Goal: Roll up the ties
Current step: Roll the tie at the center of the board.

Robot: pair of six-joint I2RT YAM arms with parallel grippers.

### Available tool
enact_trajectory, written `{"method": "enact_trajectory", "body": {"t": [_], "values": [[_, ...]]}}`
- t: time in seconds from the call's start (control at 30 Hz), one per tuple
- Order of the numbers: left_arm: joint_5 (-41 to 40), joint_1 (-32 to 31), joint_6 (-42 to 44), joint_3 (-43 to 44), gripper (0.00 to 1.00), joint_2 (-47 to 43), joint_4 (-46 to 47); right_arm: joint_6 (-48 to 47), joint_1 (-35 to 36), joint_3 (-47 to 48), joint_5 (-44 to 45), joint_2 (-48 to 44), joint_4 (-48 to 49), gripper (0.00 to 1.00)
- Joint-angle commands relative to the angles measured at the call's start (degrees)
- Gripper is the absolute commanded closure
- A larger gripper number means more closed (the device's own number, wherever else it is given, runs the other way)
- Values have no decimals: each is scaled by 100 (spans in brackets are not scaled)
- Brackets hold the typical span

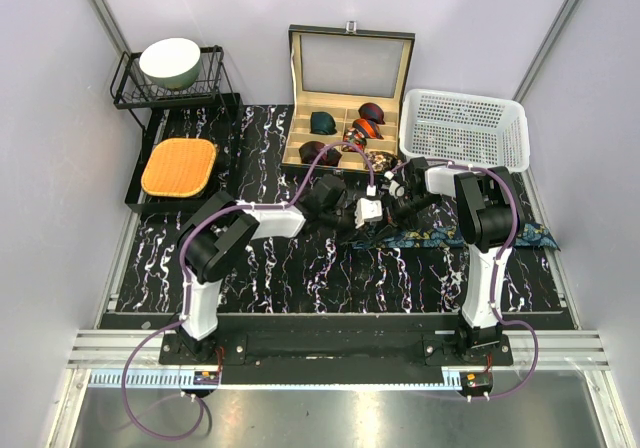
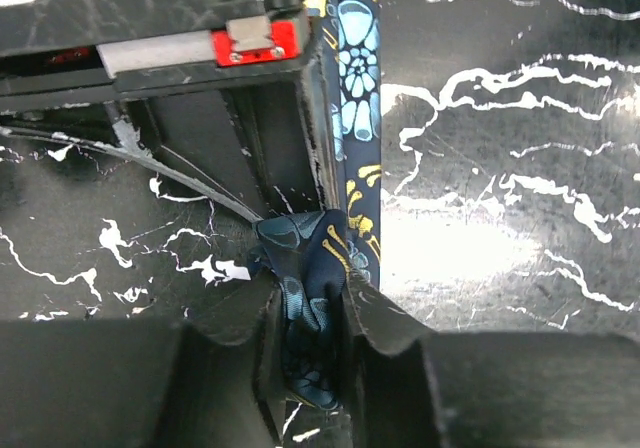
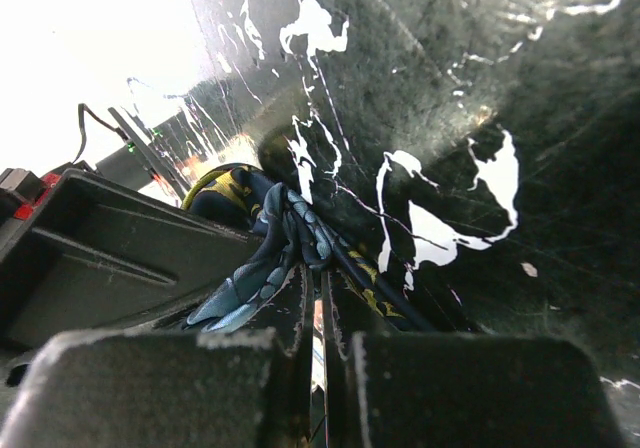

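Observation:
The dark navy tie with a teal-and-gold pattern (image 1: pixel 470 236) lies as a long strip across the right of the black marbled mat, reaching to its right edge. Its left end is bunched between both grippers at the middle. My left gripper (image 2: pixel 310 298) is shut on the folded end, which fills the gap between its fingers, and the strip (image 2: pixel 358 78) runs away from it. My right gripper (image 3: pixel 322 273) is shut, with gathered tie fabric (image 3: pixel 290 233) pinched at its tips. From above, the left gripper (image 1: pixel 372 211) and right gripper (image 1: pixel 392 206) almost touch.
An open wooden box (image 1: pixel 296 98) at the back holds coiled ties: green (image 1: pixel 323 122), maroon (image 1: pixel 313 151) and red-orange (image 1: pixel 372 116). A white basket (image 1: pixel 465 128) stands to its right. At back left are a wire rack with a bowl (image 1: pixel 170 63) and an orange pad (image 1: pixel 180 166).

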Motion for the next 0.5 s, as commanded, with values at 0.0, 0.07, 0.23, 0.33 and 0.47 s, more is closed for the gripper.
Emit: {"method": "enact_trajectory", "body": {"t": [0.0,0.07,0.23,0.33,0.47], "values": [[-361,-94,551,-366,79,7,-1329,-329,144,-95,1017,149,187,100],[-388,-103,604,-428,80,-55,-1460,-294,144,-95,991,149,178,93],[-590,-112,762,-315,83,24,-1742,-259,100,-51,754,-36,161,78],[-704,-112,815,-209,84,156,-1971,-302,3,37,552,-238,21,73],[-783,-103,824,-104,86,270,-2182,-391,-146,107,288,-615,-331,64]]}}
